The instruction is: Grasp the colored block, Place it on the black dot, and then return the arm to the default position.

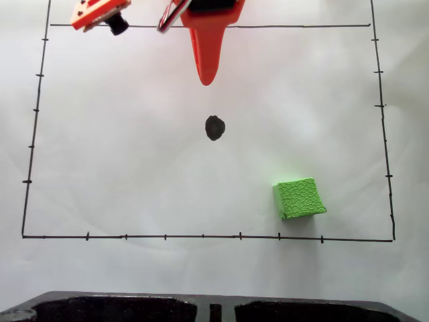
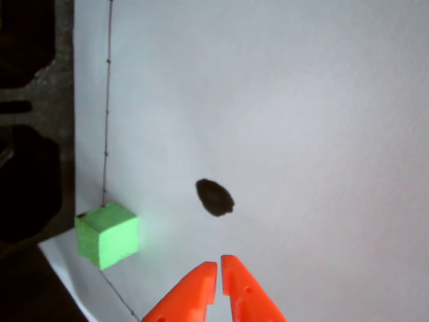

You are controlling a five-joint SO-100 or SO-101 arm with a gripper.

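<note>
The colored block (image 1: 299, 198) is a bright green cube with a crackled skin, resting on white paper near the lower right of the drawn rectangle in the fixed view. It lies well apart from the black dot (image 1: 214, 127), a solid blob near the middle. The orange arm (image 1: 208, 40) reaches in from the top edge, its pointed gripper (image 1: 207, 80) hovering just above the dot, empty. In the wrist view the gripper (image 2: 219, 263) has its two orange tips pressed together, the black dot (image 2: 214, 198) lies just beyond them, and the colored block (image 2: 107, 235) sits to the left.
A black line rectangle with tick marks (image 1: 201, 236) frames the paper. An orange camera mount (image 1: 100, 12) shows at the top left. A dark moulded tray edge (image 1: 201, 308) runs along the bottom of the fixed view and shows as the tray edge (image 2: 27, 168) on the wrist view's left side.
</note>
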